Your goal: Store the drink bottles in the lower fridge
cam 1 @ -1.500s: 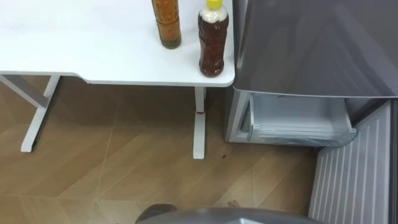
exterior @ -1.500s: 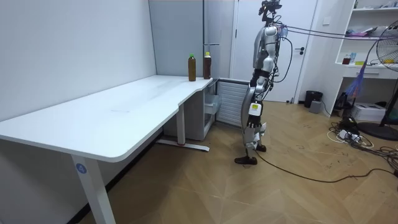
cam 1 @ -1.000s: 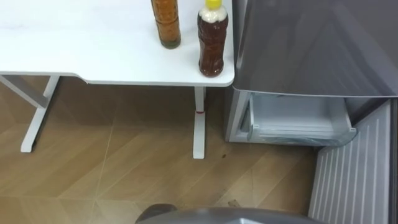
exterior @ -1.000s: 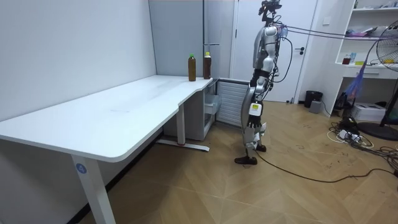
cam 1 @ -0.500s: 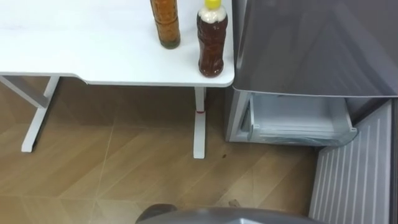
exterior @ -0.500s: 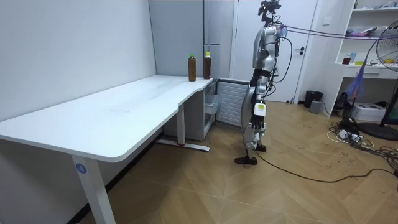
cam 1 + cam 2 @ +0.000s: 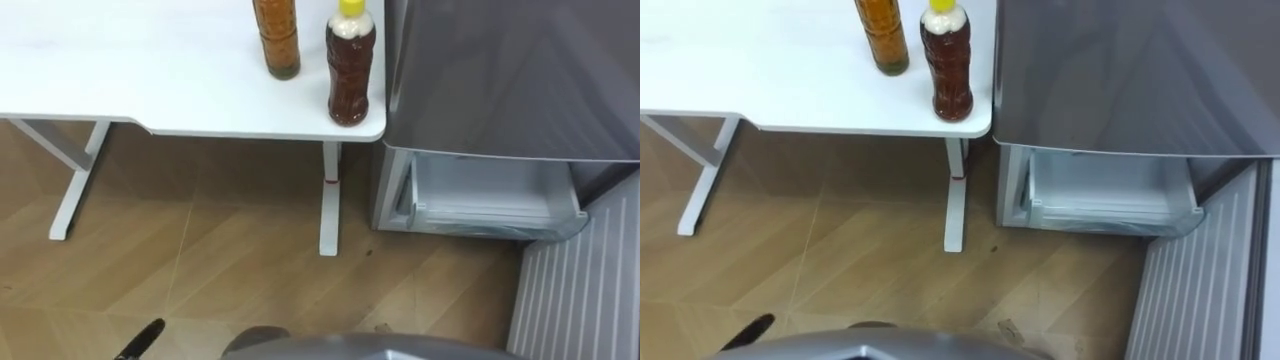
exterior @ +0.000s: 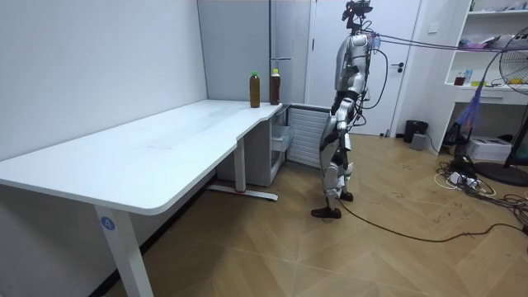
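Observation:
Two drink bottles stand at the right end of the white table (image 7: 150,70). One bottle holds amber liquid (image 7: 277,40). The darker bottle has a yellow cap (image 7: 351,70) and stands close to the table's corner. Right beside them is the grey fridge (image 7: 510,80), and its lower drawer (image 7: 490,195) is pulled open with nothing visible inside. A dark tip of my left hand (image 7: 140,342) shows at the bottom left, low and far from the bottles. In the room view I stand upright on the wood floor, facing the fridge and table end, and the bottles (image 8: 264,88) are in front of me.
A ribbed white panel (image 7: 580,290) of the open fridge door stands at the lower right. The table's white legs (image 7: 330,200) reach down to the floor between me and the bottles. A fan and floor cables (image 8: 474,177) lie behind me.
My left arm has swung forward, bringing the hand's tip into the lower left of the eye views. The eye views have shifted a little. The bottles and drawer are unmoved.

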Robot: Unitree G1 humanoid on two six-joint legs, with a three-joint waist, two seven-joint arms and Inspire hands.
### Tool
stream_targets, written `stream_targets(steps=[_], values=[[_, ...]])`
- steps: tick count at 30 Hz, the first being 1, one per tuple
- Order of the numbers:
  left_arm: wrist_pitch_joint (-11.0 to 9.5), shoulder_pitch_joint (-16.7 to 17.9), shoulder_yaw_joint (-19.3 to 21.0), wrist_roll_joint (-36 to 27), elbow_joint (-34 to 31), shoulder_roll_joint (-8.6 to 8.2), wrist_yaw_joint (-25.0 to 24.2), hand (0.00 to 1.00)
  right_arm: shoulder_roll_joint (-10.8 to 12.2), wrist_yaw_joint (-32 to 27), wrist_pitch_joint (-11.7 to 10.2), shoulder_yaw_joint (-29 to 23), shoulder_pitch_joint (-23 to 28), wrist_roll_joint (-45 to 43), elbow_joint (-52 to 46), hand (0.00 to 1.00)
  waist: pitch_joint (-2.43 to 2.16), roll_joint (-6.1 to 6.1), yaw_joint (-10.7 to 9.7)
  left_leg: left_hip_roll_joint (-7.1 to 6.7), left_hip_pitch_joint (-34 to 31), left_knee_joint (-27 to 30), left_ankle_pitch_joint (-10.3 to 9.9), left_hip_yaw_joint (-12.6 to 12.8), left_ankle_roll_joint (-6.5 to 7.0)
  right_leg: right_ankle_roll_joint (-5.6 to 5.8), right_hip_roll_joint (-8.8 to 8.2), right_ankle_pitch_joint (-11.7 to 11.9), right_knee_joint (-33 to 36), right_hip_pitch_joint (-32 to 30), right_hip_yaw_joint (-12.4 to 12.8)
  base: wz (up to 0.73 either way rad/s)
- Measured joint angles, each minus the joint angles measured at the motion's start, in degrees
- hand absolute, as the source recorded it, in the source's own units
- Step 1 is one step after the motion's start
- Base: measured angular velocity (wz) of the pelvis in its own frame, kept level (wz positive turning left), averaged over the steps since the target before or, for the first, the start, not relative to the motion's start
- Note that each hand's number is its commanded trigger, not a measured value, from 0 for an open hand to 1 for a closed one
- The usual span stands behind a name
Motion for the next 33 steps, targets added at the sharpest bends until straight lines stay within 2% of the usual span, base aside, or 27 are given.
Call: stream_targets(steps=[3,5,6,7,8,9,12,14,15,19,22,23,24,26,27,29,30,31,33], values=[[-2.55,-0.03,0.37,-1.06,-4.82,0.04,3.65,0.00,-0.02,0.42,-0.85,-1.18,0.25,-0.50,-0.62,0.00,-0.09,0.10,-0.04,-0.14,-0.09,-0.08,0.00,-0.31,0.00,0.08,-0.06,-0.07,-0.05,-0.06,-0.14,0.02],[-5.46,-0.86,0.42,0.56,-8.37,0.16,6.73,0.00,-0.06,0.38,-2.20,-1.73,0.38,-0.46,-1.10,0.00,-0.09,-0.20,-0.15,-0.27,-0.16,-0.14,0.00,-0.52,0.01,0.13,-0.14,-0.09,-0.03,-0.04,-0.36,0.02],[-5.96,-1.13,0.39,0.73,-9.54,0.19,7.78,0.00,-0.06,0.38,-2.53,-1.72,0.45,-0.52,-1.23,0.00,-0.34,0.50,-0.23,-0.31,-0.18,-0.10,0.00,-0.58,0.02,0.13,-0.16,-0.10,-0.04,-0.04,-0.38,0.05],[-6.71,-1.35,0.20,0.97,-12.54,0.19,9.90,0.00,-0.05,0.38,-3.24,-1.72,0.61,-0.68,-1.37,0.00,-0.20,0.03,-0.26,-0.40,-0.20,-0.09,0.01,-0.67,0.03,0.17,-0.23,-0.12,-0.03,-0.06,-0.40,0.00],[-7.72,-1.45,0.09,1.04,-15.54,0.20,11.75,0.00,-0.05,0.38,-3.58,-1.71,0.65,-0.73,-1.44,0.00,-0.50,0.19,-0.28,-0.47,-0.16,-0.09,-0.01,-0.67,0.06,0.19,-0.30,-0.12,-0.03,-0.02,-0.35,0.00],[-8.08,-1.48,0.04,1.37,-17.07,0.21,12.70,0.00,-0.06,0.38,-3.67,-1.70,0.71,-0.76,-1.45,0.00,-0.49,-0.01,-0.36,-0.52,-0.15,-0.07,-0.03,-0.67,0.09,0.22,-0.35,-0.11,-0.03,0.03,-0.38,0.00],[-9.47,-1.52,-1.22,8.61,-24.96,0.22,16.77,0.00,0.15,0.37,-3.91,-1.62,0.78,-0.63,-1.74,0.00,-0.41,0.15,-0.35,-0.66,-0.34,-0.04,-0.03,-1.19,0.11,0.26,-0.32,-0.09,-0.03,0.09,-0.72,0.05],[-10.99,-2.79,-1.22,15.62,-27.68,0.47,18.17,0.00,0.13,0.32,-4.57,-1.69,0.76,-0.43,-1.76,0.00,-0.40,0.12,-0.40,-0.64,-0.34,-0.03,-0.03,-1.39,0.11,0.26,-0.27,-0.10,-0.06,0.09,-0.88,0.03],[-11.19,-3.04,-1.22,16.97,-28.22,0.53,18.56,0.00,0.12,0.32,-4.87,-1.69,0.72,-0.43,-1.78,0.00,-0.36,0.20,-0.45,-0.64,-0.40,0.00,-0.03,-1.40,0.11,0.26,-0.26,-0.10,-0.08,0.05,-0.88,0.00],[-11.58,-3.19,-1.41,20.92,-38.06,1.13,21.12,0.00,0.02,0.37,-5.57,-0.97,0.65,1.89,-1.71,0.00,-0.43,0.13,-0.23,-0.79,-0.83,0.21,-0.04,-1.88,0.11,0.29,-0.27,-0.12,-0.19,-0.15,-1.11,0.04],[-11.68,-3.19,-1.68,26.54,-43.82,1.33,21.07,0.00,0.02,0.61,-5.67,-0.77,0.03,2.56,-0.86,0.00,-0.35,0.40,-0.32,-0.85,-0.82,0.18,-0.03,-2.06,0.11,0.29,-0.27,-0.12,-0.23,-0.05,-1.29,0.01],[-11.67,-3.17,-1.92,29.87,-46.59,1.33,20.96,0.00,-0.07,1.31,-5.71,-0.74,0.11,2.68,-0.82,0.00,-0.52,0.11,-0.29,-0.90,-0.78,0.17,-0.03,-2.23,0.11,0.29,-0.27,-0.12,-0.16,0.06,-1.37,0.04],[-11.67,-3.17,-2.09,31.36,-48.21,1.34,20.78,0.00,-0.14,1.77,-5.77,-0.70,0.14,2.88,-0.73,0.00,-0.50,0.14,-0.26,-0.94,-0.76,0.15,-0.03,-2.31,0.11,0.29,-0.27,-0.12,-0.14,0.12,-1.39,0.00],[-11.69,-3.03,-2.49,34.91,-55.36,1.38,18.75,0.00,-0.30,2.89,-6.24,-0.49,0.28,2.91,-0.71,0.00,-0.46,0.07,-0.21,-1.01,-0.67,0.12,-0.02,-2.43,0.12,0.29,-0.29,-0.12,-0.10,0.32,-1.38,0.00],[-11.69,-2.94,-2.62,35.28,-57.13,1.41,18.14,0.00,-0.32,2.96,-6.36,-0.49,0.27,2.87,-0.68,0.00,-0.44,0.12,-0.25,-1.01,-0.66,0.13,-0.02,-2.43,0.12,0.29,-0.29,-0.12,-0.15,0.34,-1.36,0.00],[-11.71,-2.77,-3.44,35.98,-62.50,1.47,15.18,0.00,-0.44,3.09,-7.03,-0.49,0.18,2.99,-0.04,0.00,-0.07,0.28,-0.58,-1.04,-0.59,0.27,-0.02,-2.47,0.12,0.30,-0.29,-0.12,-0.37,0.62,-1.42,0.00],[-11.71,-2.75,-3.72,36.41,-63.15,1.46,14.47,0.00,-0.49,3.12,-7.20,-0.50,0.17,2.83,0.18,0.00,0.03,0.13,-0.79,-1.07,-0.59,0.30,-0.02,-2.56,0.12,0.30,-0.28,-0.11,-0.77,0.72,-1.47,0.06],[-11.66,-2.73,-4.29,36.78,-64.67,1.50,13.14,0.00,-0.61,3.40,-7.49,-0.48,0.09,2.46,0.75,0.00,-0.06,0.31,-1.31,-1.11,-0.67,0.36,-0.02,-2.72,0.12,0.34,-0.23,-0.09,-1.06,0.85,-1.56,0.07],[-11.66,-2.74,-4.80,36.89,-67.17,1.63,11.18,0.00,-0.85,4.15,-7.51,-0.50,-0.16,2.23,1.30,0.00,0.11,0.49,-1.70,-1.11,-0.66,0.35,-0.02,-2.78,0.12,0.34,-0.21,-0.10,-1.08,0.85,-1.56,0.02]])
